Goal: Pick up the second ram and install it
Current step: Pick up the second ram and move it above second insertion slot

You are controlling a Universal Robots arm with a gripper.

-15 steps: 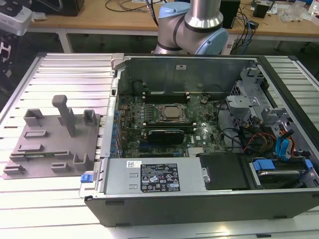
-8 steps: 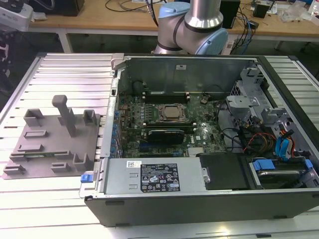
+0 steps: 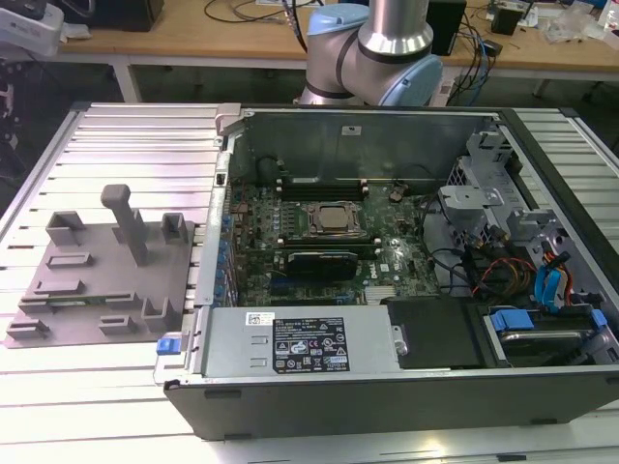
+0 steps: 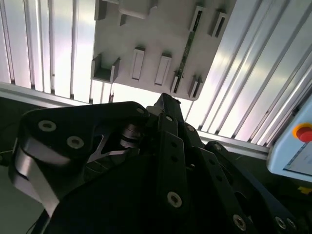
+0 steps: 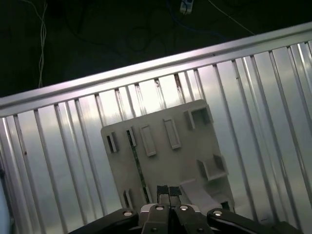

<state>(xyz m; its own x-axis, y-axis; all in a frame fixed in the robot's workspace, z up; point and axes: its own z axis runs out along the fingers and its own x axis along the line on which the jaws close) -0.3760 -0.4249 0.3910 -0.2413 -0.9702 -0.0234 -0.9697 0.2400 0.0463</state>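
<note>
So, the claw (image 5: 168,191) is pinched narrow, pads basically together with nothing between them, and it hangs above the grey holder plate (image 3: 102,275) without touching it. The second ram (image 5: 139,168) is sitting in a long slot on that plate, a thin green stick with grey clips at both ends, just off to one side of the claw's tips in the first wrist view. Exterior view has the plate on the ribbed metal surface (image 3: 126,145) at about 9 o'clock, with the open PC case (image 3: 387,411) over toward 3 o'clock.
</note>
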